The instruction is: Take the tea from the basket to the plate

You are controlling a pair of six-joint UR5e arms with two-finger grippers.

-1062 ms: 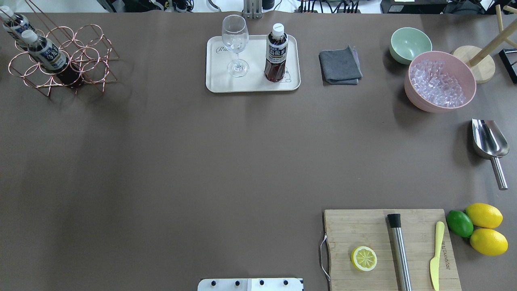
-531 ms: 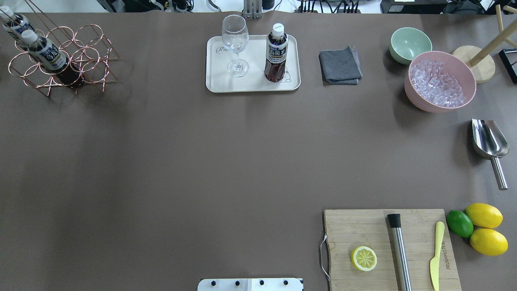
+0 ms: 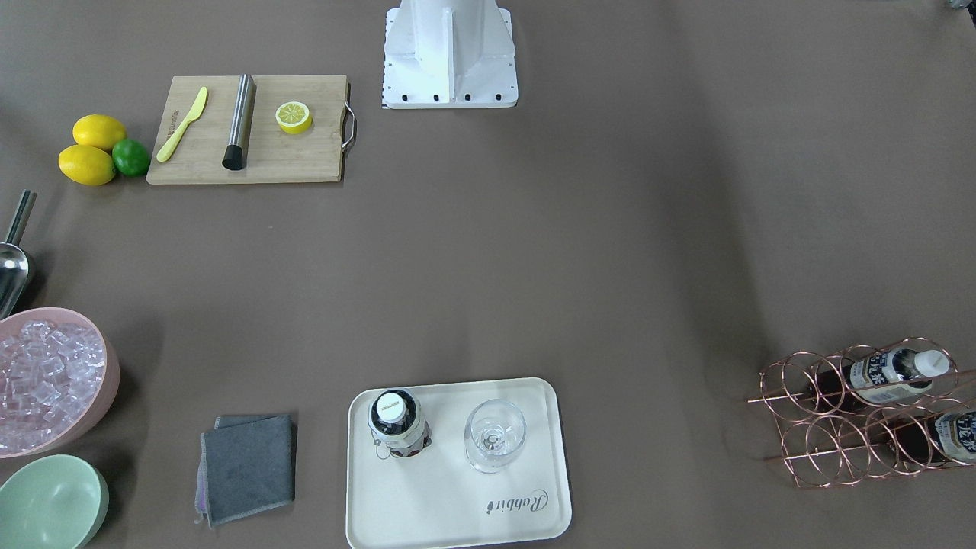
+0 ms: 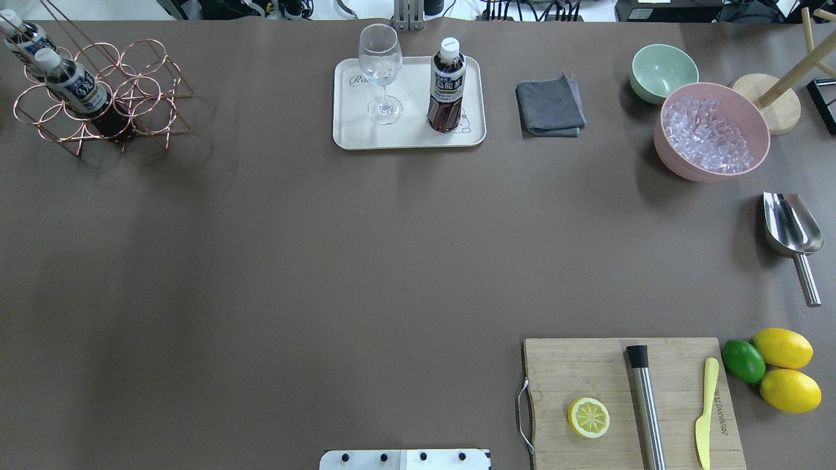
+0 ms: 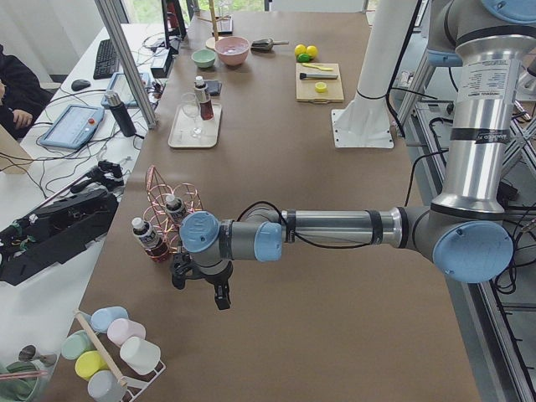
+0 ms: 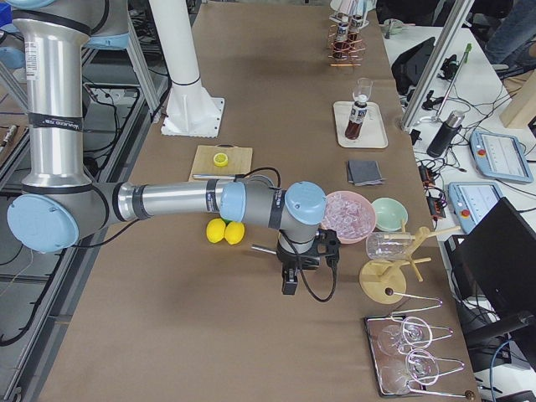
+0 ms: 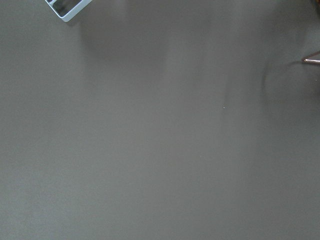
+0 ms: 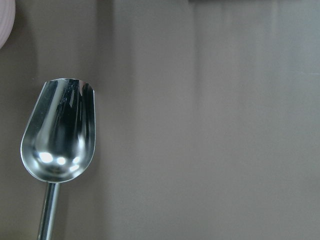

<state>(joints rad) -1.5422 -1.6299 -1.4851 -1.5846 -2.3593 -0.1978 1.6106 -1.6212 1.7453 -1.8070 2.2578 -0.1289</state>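
Note:
One tea bottle (image 4: 447, 88) stands upright on the cream plate (image 4: 353, 134), beside a wine glass (image 4: 381, 72); the bottle also shows in the front view (image 3: 396, 423). Two more tea bottles (image 4: 73, 85) (image 4: 23, 36) lie in the copper wire basket (image 4: 140, 98) at the far left. My left gripper (image 5: 201, 291) shows only in the exterior left view, hanging over bare table just short of the basket (image 5: 163, 194); it is open. My right gripper (image 6: 293, 280) shows only in the exterior right view, near the pink bowl; it is open.
A grey cloth (image 4: 550, 104), a green bowl (image 4: 663, 72) and a pink bowl of ice (image 4: 712, 130) stand at the far right. A steel scoop (image 4: 791, 228) lies at the right edge. A cutting board (image 4: 575, 372) with a lemon half, a muddler and a knife is at the near right.

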